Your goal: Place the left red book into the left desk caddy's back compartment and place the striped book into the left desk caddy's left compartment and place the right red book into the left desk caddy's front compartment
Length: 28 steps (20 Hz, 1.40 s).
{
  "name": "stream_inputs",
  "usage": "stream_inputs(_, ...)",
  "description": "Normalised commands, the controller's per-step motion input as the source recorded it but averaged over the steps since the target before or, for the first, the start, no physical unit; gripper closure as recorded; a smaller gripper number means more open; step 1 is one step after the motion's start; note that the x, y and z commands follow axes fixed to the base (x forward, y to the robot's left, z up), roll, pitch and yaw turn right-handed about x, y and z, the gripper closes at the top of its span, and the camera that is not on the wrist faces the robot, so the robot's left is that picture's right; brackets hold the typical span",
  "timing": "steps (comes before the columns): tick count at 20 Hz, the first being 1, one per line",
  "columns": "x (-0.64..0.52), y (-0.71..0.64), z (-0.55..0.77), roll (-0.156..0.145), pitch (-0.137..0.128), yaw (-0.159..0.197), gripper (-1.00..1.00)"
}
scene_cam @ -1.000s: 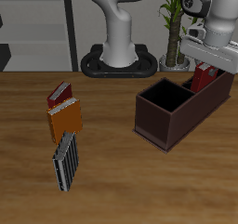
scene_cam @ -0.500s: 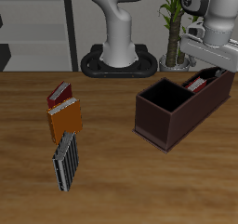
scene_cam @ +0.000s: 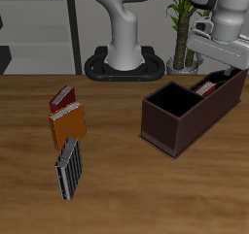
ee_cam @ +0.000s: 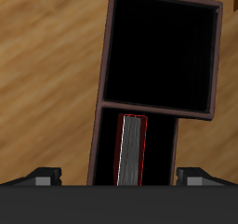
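Note:
The left desk caddy (scene_cam: 175,131) is a dark maroon box with a large square compartment (ee_cam: 163,51) and narrower slots at its far end. The right red book (scene_cam: 207,84) stands upright in one narrow slot, and its pale page edges (ee_cam: 133,151) face the wrist camera. My gripper (scene_cam: 220,67) hangs just above it, open, with its fingers (ee_cam: 42,177) spread wide and nothing between them. The left red book (scene_cam: 62,97) stands upright on the table beside a plain orange book (scene_cam: 68,125). The striped book (scene_cam: 68,168) lies nearer the front edge.
The robot's white base (scene_cam: 124,53) stands at the back. A potted plant (scene_cam: 181,29) is behind the caddy. Shelving (scene_cam: 34,29) lines the back wall. Bare wooden tabletop (scene_cam: 117,180) lies between the books and the caddy.
The crimson book stood upright in my shut gripper over the slot. It has since dropped upright into the slot, and my gripper has let go and risen slightly.

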Motion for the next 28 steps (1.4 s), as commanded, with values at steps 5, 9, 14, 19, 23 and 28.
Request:
stream_inputs(5, 0.09, -0.18, 0.15, -0.018, -0.012, 0.052, -1.0)
stream_inputs(9, 0.26, -0.26, 0.07, 0.028, 0.056, 0.114, -1.0)
stream_inputs(14, 0.12, -0.34, 0.07, -0.027, 0.027, 0.095, -1.0)
stream_inputs(19, 0.13, -0.46, 0.14, -0.044, 0.032, 0.113, -1.0)
stream_inputs(23, 0.11, -0.61, 0.12, -0.033, 0.04, 0.053, -1.0)
stream_inputs(28, 0.05, -0.47, 0.02, -0.014, 0.031, 0.067, -1.0)
